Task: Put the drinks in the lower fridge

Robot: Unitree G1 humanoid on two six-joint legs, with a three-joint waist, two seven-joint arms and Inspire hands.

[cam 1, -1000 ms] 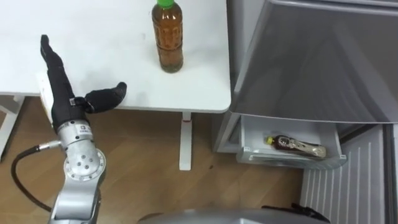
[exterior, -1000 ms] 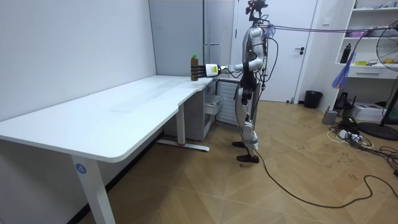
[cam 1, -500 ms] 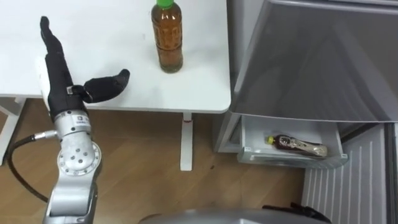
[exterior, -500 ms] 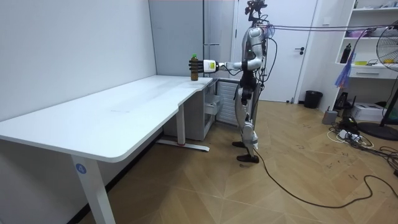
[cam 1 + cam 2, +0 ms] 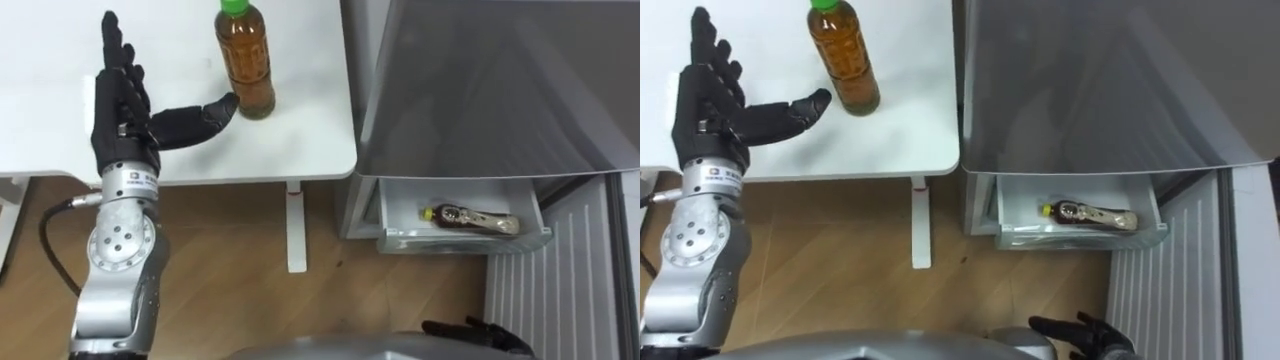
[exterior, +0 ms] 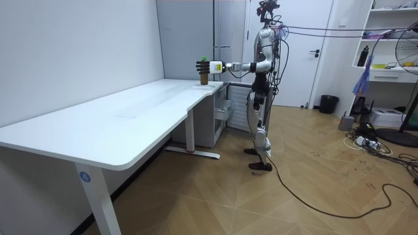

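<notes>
Robot standing at bench (image 5: pixel 300 140) end. Left hand (image 5: pixel 125 95) hovering spread open, thumb just beside upright bottle (image 5: pixel 245 60) on bench. 2nd bottle (image 5: pixel 470 220) lying in open fridge drawer (image 5: pixel 400 235). Right hand (image 5: pixel 480 335) hanging low, fingers loose.

1. Left hand (image 5: pixel 122 112), upper left of the frame: fingers straight, spread, pointing up; thumb stretched out to the right.
2. Its forearm rises from the lower left.
3. Right hand (image 5: pixel 480 333): bottom edge, right of centre.
</notes>
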